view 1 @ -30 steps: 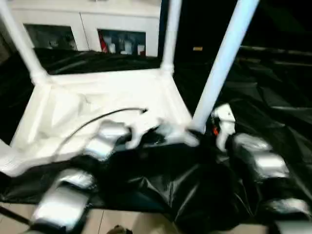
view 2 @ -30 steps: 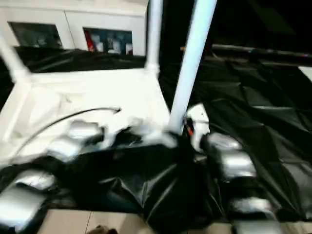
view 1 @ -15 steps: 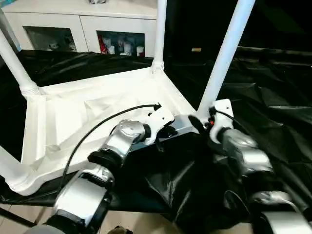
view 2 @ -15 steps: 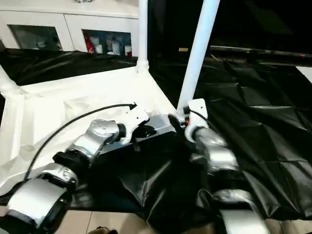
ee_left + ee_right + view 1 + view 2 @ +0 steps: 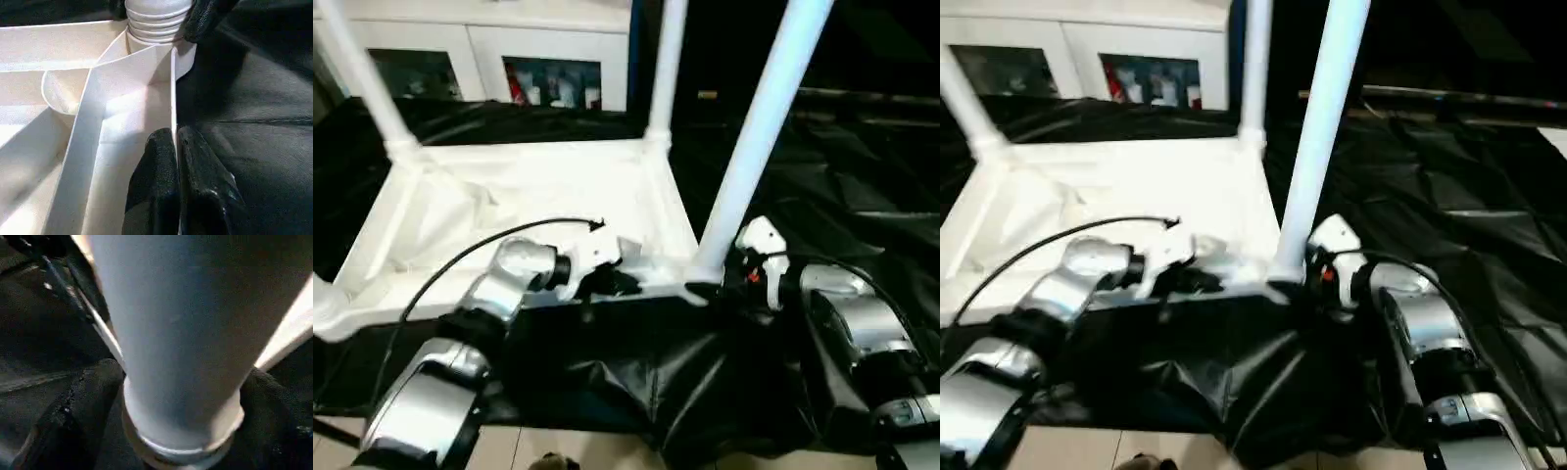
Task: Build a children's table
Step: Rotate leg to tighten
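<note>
Left eye view: black-draped table (image 5: 862,206) carries everything, its sheet creased and hanging over the near edge. On it lies the white tabletop (image 5: 538,196), underside up, ribs showing, spreading away from both tools and off to the left tool's far side. Legs stand upright in its corner sockets: the near-right leg (image 5: 759,132) rises between the two tools, a far-right leg (image 5: 663,73) stands beyond it, a far-left leg (image 5: 362,78) well off past the left tool. White cabinet (image 5: 489,44) with glass doors sits behind the table.

Left tool (image 5: 177,147) is at the tabletop's near rim, just short of the near-right corner. Left wrist view shows its two black fingers (image 5: 156,171) pressed together with the thin upright edge wall pinched between them, so it is clamped on the tabletop. A black cable (image 5: 480,255) arcs over that forearm.

Right tool (image 5: 181,401) is at the base of the near-right leg. Right wrist view shows one black finger (image 5: 73,416) on each side of the tube, just above its threaded collar. Fingers stand wide apart, spanning the leg; whether they press on it I cannot tell.
</note>
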Controlling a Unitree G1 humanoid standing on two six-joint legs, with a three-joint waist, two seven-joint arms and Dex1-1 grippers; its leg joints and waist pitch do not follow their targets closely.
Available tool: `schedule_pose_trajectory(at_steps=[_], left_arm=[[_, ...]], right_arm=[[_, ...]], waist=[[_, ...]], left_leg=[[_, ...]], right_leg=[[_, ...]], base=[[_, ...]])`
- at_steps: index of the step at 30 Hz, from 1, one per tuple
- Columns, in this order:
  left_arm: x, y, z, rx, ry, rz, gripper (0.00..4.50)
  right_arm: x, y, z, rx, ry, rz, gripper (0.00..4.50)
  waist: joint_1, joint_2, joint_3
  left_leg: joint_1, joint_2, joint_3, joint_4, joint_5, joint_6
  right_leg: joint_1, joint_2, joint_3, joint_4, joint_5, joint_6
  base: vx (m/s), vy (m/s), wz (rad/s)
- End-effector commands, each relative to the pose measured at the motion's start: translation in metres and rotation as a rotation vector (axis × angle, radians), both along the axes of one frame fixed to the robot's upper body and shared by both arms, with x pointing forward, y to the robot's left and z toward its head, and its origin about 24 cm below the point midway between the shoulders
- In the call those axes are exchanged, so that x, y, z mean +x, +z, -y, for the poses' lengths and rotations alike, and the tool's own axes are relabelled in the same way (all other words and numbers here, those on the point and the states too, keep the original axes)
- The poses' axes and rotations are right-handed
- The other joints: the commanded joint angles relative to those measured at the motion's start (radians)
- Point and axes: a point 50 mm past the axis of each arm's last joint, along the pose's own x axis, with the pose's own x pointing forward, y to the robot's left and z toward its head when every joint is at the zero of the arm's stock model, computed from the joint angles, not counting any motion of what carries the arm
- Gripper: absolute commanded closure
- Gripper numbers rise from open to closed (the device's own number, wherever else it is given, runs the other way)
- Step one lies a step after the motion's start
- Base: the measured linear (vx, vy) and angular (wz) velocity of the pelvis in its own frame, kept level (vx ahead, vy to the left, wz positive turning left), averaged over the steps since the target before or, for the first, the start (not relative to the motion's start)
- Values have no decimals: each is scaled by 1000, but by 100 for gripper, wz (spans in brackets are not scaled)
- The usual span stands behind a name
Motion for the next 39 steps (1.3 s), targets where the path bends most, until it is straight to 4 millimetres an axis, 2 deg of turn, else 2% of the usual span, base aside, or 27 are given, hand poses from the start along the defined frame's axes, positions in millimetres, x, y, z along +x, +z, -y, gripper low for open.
schedule_pose_trajectory(at_steps=[1,4,6,8,10,12,16,17,18,19,22,23,24,25,26,29,30,31,32,33,36,37,38,39], left_arm=[[-3,7,1,-50,-41,18,450],[-5,8,-2,-51,-49,13,450],[-5,7,-3,-50,-48,13,450],[-6,7,-3,-54,-47,10,450],[-6,8,-2,-57,-47,10,450],[-6,8,0,-59,-45,10,450],[-2,6,7,-57,7,27,450],[5,5,15,-56,80,42,450],[5,5,16,-57,86,42,450],[13,3,30,-58,181,59,450],[17,2,41,-58,229,60,450],[18,1,47,-57,249,62,450],[18,1,48,-57,254,62,450],[20,1,56,-62,289,67,450],[23,3,71,-73,345,74,450],[25,5,87,-85,376,82,450],[25,7,90,-89,380,89,450],[26,9,93,-98,376,89,450],[26,10,92,-102,374,92,450],[26,10,91,-104,370,94,450],[25,9,85,-115,345,86,450],[25,8,80,-113,329,86,450],[24,6,76,-111,315,84,450],[23,5,72,-108,297,82,450]], right_arm=[[1,10,-2,7,55,17,83],[0,10,-1,10,72,8,83],[-1,8,-3,11,90,-3,106],[-2,7,-4,13,95,-8,115],[-3,6,-5,17,96,-14,149],[-4,5,-6,21,94,-18,157],[-3,-5,-5,3,2,-23,171],[0,-15,-4,-9,-117,-25,172],[1,-16,-4,-10,-127,-26,173],[4,-28,-7,-5,-290,-45,174],[6,-35,-12,1,-396,-53,175],[8,-37,-15,12,-452,-61,175],[8,-37,-15,14,-463,-61,175],[12,-40,-19,31,-551,-70,175],[17,-44,-30,61,-686,-98,175],[20,-45,-51,77,-725,-107,175],[21,-44,-60,83,-706,-98,175],[22,-39,-69,94,-666,-71,175],[23,-36,-75,96,-622,-44,120],[23,-34,-76,92,-591,-26,106],[23,-28,-75,125,-542,-4,103],[23,-24,-71,129,-517,15,67],[23,-21,-69,135,-486,28,67],[22,-18,-65,139,-446,43,67]], waist=[[1,-13,-64],[3,-12,-65],[2,-15,-65],[2,-14,-65],[3,-13,-66],[2,-14,-66],[2,-13,-65],[0,-13,-65],[-3,-13,-63],[-5,-6,-63],[-11,-10,-61],[-10,-2,-61],[-10,-2,-61],[-17,0,-59],[-18,9,-61],[-22,4,-61],[-23,3,-61],[-25,8,-61],[-25,6,-62],[-23,5,-62],[-25,7,-62],[-28,3,-63],[-28,4,-63],[-28,-3,-62]], left_leg=[[39,64,-31,-70,-236,45],[39,64,-31,-69,-233,41],[38,63,-31,-69,-229,41],[38,63,-31,-69,-222,41],[39,62,-31,-68,-215,41],[37,62,-30,-67,-208,44],[37,61,-31,-68,-212,43],[38,61,-31,-68,-222,34],[39,59,-30,-69,-230,29],[42,57,-34,-71,-256,7],[46,56,-38,-76,-301,-19],[47,55,-41,-77,-313,-22],[47,55,-41,-77,-313,-22],[49,53,-40,-80,-342,-31],[54,52,-42,-80,-358,-47],[55,51,-46,-82,-383,-61],[52,51,-47,-82,-380,-59],[51,50,-47,-84,-386,-52],[48,48,-46,-83,-380,-46],[47,49,-45,-82,-368,-34],[39,48,-47,-83,-340,-14],[40,49,-46,-82,-336,-5],[39,49,-46,-82,-332,0],[37,49,-44,-79,-323,11]], right_leg=[[34,-62,32,-65,-142,-270],[34,-63,33,-64,-147,-265],[34,-63,33,-64,-149,-262],[32,-62,33,-64,-147,-259],[33,-62,33,-63,-142,-260],[34,-62,33,-62,-130,-260],[33,-62,33,-64,-140,-259],[31,-62,34,-65,-155,-256],[27,-61,35,-69,-169,-254],[27,-65,36,-74,-221,-243],[26,-64,35,-85,-280,-218],[24,-65,37,-86,-286,-208],[24,-65,37,-86,-286,-208],[20,-61,37,-91,-299,-202],[18,-63,37,-92,-314,-198],[18,-63,35,-97,-339,-186],[20,-64,35,-97,-331,-184],[22,-61,34,-98,-300,-181],[25,-61,34,-97,-289,-183],[26,-63,35,-96,-278,-186],[33,-64,33,-94,-269,-187],[32,-64,33,-93,-269,-190],[34,-64,33,-94,-266,-191],[35,-65,34,-94,-264,-193]], base=[[0,0,0],[0,0,0],[0,0,0],[0,0,0],[0,0,0],[0,0,0],[0,0,0],[0,0,0],[0,0,0],[0,0,0],[0,0,0],[0,0,0],[0,0,0],[0,0,0],[0,0,0],[0,0,0],[0,0,0],[0,0,0],[0,0,0],[0,0,0],[0,0,0],[0,0,0],[0,0,0],[0,0,0]])
